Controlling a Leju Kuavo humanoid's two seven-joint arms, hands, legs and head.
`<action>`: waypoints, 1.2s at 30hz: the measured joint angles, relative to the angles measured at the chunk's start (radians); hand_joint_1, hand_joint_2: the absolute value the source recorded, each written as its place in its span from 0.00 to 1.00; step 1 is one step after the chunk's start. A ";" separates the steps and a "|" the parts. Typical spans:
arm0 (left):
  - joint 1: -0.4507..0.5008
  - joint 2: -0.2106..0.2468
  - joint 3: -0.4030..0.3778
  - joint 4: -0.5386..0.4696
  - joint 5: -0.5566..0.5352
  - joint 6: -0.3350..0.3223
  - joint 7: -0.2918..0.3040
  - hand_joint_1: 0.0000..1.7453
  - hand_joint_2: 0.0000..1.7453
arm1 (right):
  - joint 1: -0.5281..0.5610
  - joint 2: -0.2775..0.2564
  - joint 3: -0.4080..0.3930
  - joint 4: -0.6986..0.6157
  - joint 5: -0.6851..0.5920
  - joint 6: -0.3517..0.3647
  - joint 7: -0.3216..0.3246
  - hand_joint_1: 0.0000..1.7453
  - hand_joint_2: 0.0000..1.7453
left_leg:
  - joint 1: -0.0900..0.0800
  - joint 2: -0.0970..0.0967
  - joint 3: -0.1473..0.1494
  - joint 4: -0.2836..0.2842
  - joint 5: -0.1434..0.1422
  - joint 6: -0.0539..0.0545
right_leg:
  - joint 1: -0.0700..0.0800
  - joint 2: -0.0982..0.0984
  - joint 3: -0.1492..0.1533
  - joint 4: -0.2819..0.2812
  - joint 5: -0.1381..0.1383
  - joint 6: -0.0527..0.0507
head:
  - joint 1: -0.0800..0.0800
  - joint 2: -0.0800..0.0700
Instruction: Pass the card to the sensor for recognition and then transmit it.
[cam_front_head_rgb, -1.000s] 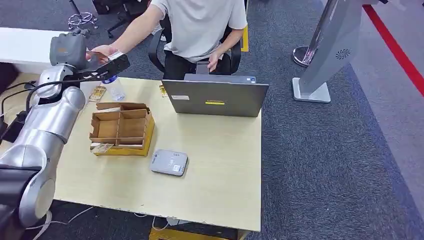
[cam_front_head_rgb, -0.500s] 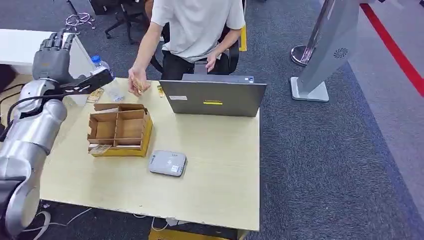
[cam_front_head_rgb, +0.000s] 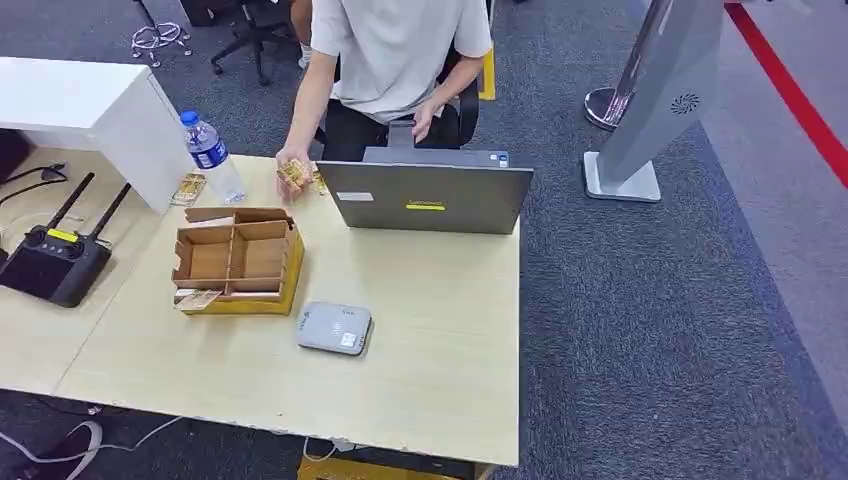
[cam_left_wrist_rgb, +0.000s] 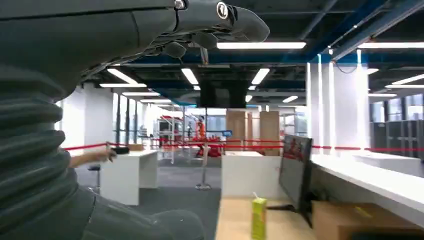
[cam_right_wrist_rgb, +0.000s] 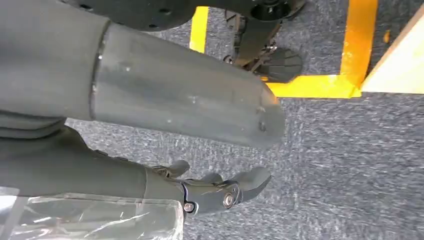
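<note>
A person's hand (cam_front_head_rgb: 287, 158) holds the card (cam_front_head_rgb: 293, 176) at the far edge of the desk (cam_front_head_rgb: 440, 330), just left of the laptop (cam_front_head_rgb: 430, 200). The robot's left hand (cam_left_wrist_rgb: 165, 25) is raised with its fingers stretched out and empty. The right hand (cam_right_wrist_rgb: 215, 192) hangs with its fingers loosely apart. The handover looks done, so the left arm should lower well away from the bottle (cam_front_head_rgb: 210, 155).
</note>
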 joint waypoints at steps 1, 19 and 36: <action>0.011 0.014 0.011 0.005 0.001 0.000 0.016 0.00 1.00 | -0.002 0.000 -0.002 0.000 -0.002 0.000 0.000 0.00 0.00 | 0.000 -0.001 0.000 0.000 0.000 0.000 | 0.000 -0.001 0.001 0.000 0.000 0.000 | 0.000 0.000; 0.508 -0.480 0.971 0.233 0.683 -0.343 0.154 0.00 1.00 | -0.004 -0.039 -0.035 0.003 0.038 0.013 0.013 0.00 0.00 | -0.011 0.001 0.015 -0.003 -0.005 0.007 | -0.011 0.000 0.014 -0.004 -0.003 0.006 | -0.003 0.000; 0.527 -0.959 1.050 0.273 0.468 -0.335 0.311 0.00 0.00 | -0.035 -0.038 0.030 0.003 0.157 0.008 0.074 0.00 0.00 | -0.011 -0.001 0.015 -0.002 -0.005 0.014 | -0.010 -0.004 0.017 -0.008 0.000 0.011 | 0.006 0.000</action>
